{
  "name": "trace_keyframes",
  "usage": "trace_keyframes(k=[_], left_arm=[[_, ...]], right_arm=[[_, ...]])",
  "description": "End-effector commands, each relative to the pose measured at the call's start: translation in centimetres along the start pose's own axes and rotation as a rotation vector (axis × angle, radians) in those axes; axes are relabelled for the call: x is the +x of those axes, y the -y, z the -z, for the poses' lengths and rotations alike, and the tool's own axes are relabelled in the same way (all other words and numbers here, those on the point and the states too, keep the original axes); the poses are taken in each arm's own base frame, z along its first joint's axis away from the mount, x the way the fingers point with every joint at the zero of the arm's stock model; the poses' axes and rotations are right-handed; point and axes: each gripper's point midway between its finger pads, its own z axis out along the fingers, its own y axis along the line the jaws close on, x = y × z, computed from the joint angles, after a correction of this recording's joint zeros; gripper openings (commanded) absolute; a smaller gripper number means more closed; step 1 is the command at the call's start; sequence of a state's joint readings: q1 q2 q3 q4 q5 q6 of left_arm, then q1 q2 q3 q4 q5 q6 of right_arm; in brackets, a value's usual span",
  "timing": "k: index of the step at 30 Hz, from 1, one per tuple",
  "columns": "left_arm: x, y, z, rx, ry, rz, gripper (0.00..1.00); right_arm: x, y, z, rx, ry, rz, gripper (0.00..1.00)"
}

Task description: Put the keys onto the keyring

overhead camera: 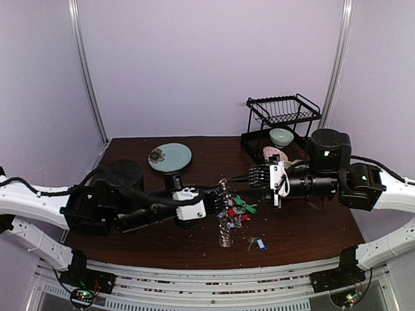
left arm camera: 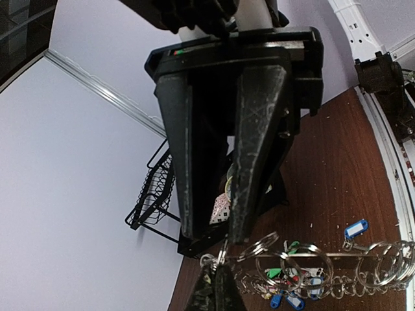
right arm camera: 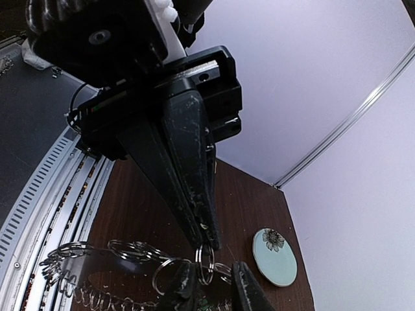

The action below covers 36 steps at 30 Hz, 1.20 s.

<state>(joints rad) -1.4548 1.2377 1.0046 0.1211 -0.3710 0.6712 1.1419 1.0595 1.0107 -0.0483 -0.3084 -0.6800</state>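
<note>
Dangling from shut left tool [left arm camera: 224, 241]: keyring [overhead camera: 225, 230]; right tool [right arm camera: 209, 241] just beside.

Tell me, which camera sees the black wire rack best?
The top external view. There the black wire rack stands whole at the back right, with a pale bowl in it. The left wrist view shows only one end, the rest hidden. The right wrist view misses it.
</note>
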Motion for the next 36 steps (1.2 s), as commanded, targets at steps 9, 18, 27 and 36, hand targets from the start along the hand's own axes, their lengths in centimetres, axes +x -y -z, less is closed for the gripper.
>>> trace_keyframes(k=[9, 18, 27, 36], left_arm=[[-2.2, -2.4, 0.5, -0.071, 0.067, 0.062, 0.0], [-3.2, -2.0, 1.0, -0.038, 0.136, 0.092, 0.0], [-3.2, -1.9, 0.9, -0.036, 0.132, 0.101, 0.0], [-3.3, -2.0, 1.3, -0.087, 0.217, 0.241, 0.18]], right_arm=[[-0.8, 0.6, -0.1, 0.022, 0.043, -0.022, 0.08], [0.2, 1.4, -0.2, 0.075, -0.007, -0.012, 0.13], [-0.1, 1.8, 0.2, 0.098, 0.006, -0.03, 0.0], [-4.0, 1.0, 1.7, 0.087, 0.278, -0.113, 0.0]])
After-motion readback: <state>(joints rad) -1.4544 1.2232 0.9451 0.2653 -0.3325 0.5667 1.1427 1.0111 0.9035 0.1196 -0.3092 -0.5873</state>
